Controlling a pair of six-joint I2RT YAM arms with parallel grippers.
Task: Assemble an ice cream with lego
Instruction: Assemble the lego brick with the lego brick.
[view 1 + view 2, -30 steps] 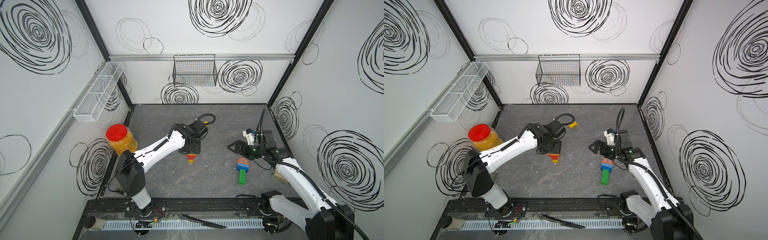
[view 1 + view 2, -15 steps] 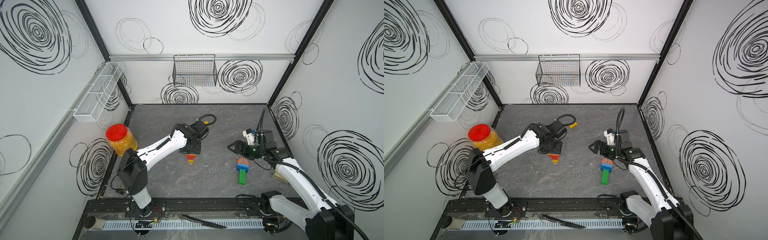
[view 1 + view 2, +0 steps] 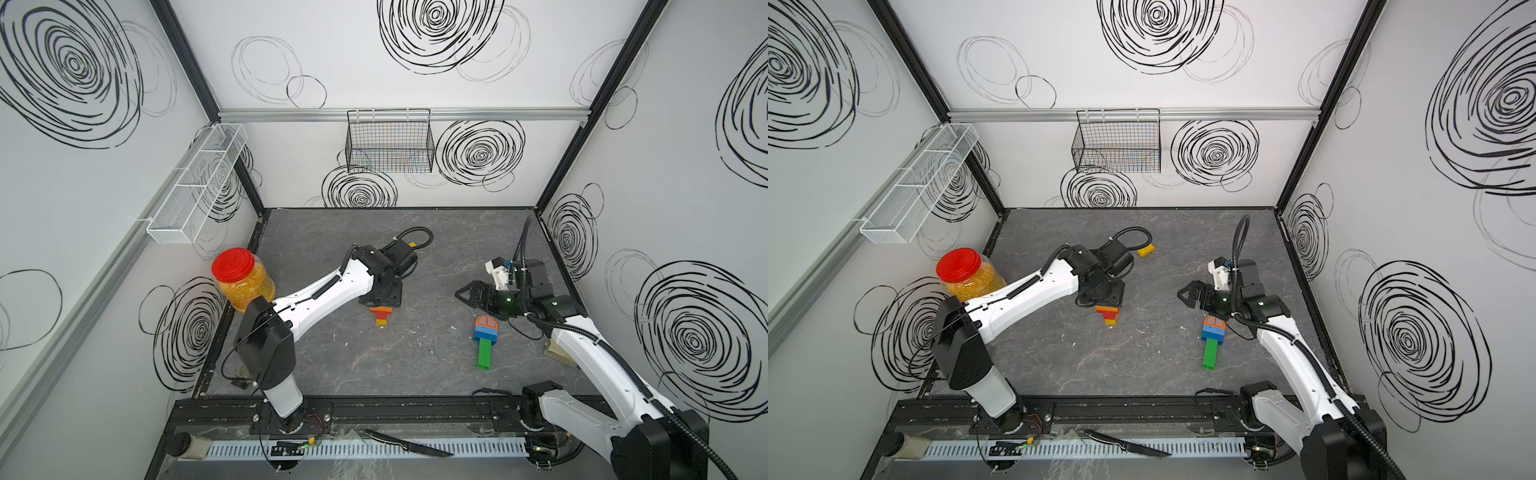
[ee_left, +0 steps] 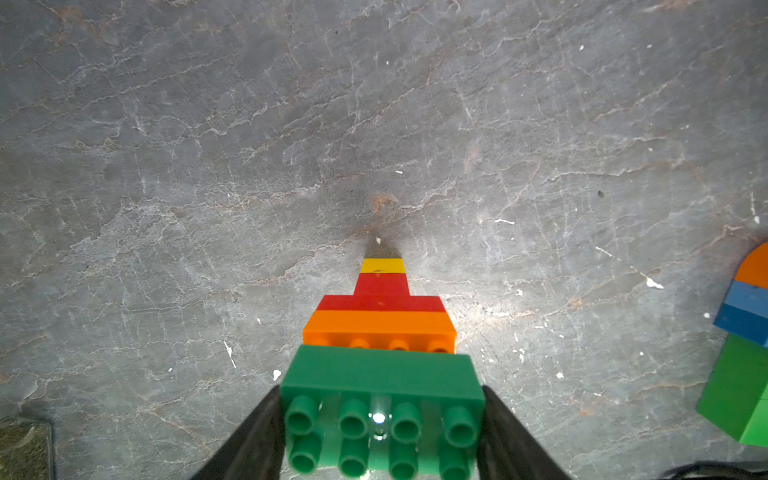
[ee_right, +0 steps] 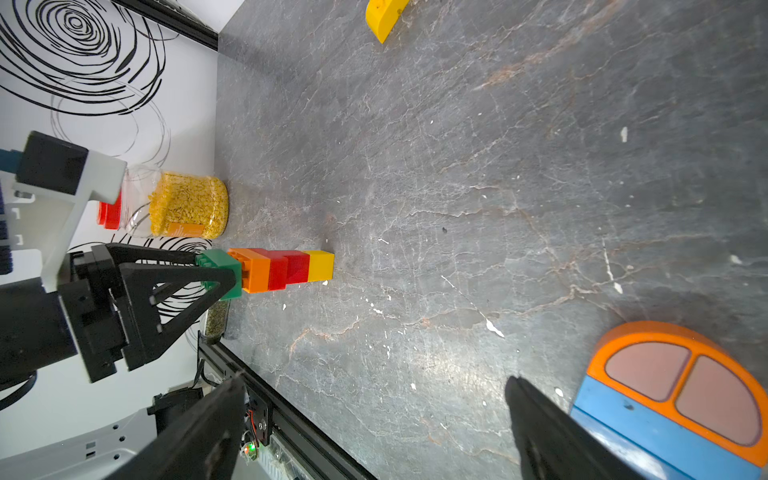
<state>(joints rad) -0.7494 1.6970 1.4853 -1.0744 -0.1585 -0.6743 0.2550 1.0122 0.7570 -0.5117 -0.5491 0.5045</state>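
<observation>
A lego stack (image 3: 381, 316) stands upright mid-floor: yellow at the bottom, two red bricks, an orange one, and a green brick (image 4: 382, 374) on top. My left gripper (image 4: 381, 419) comes down from above and is shut on that green brick, a finger against each end (image 5: 199, 270). A second lego piece (image 3: 484, 337) lies flat to the right: an orange rounded top, a blue brick and a long green brick (image 3: 1211, 352). My right gripper (image 3: 464, 293) hovers just behind it, open and empty (image 5: 374, 386). A yellow rounded brick (image 3: 1146, 250) lies further back.
A red-lidded jar of yellow grains (image 3: 242, 279) stands at the left wall. A knife (image 3: 409, 444) lies on the front rail. A tan block (image 3: 557, 353) sits by the right wall. A black wire basket (image 3: 390, 141) and a white mesh shelf (image 3: 198, 183) hang on the walls.
The left arm's elbow has shifted very slightly; its gripper and the stack stay in place. The right arm has not moved.
</observation>
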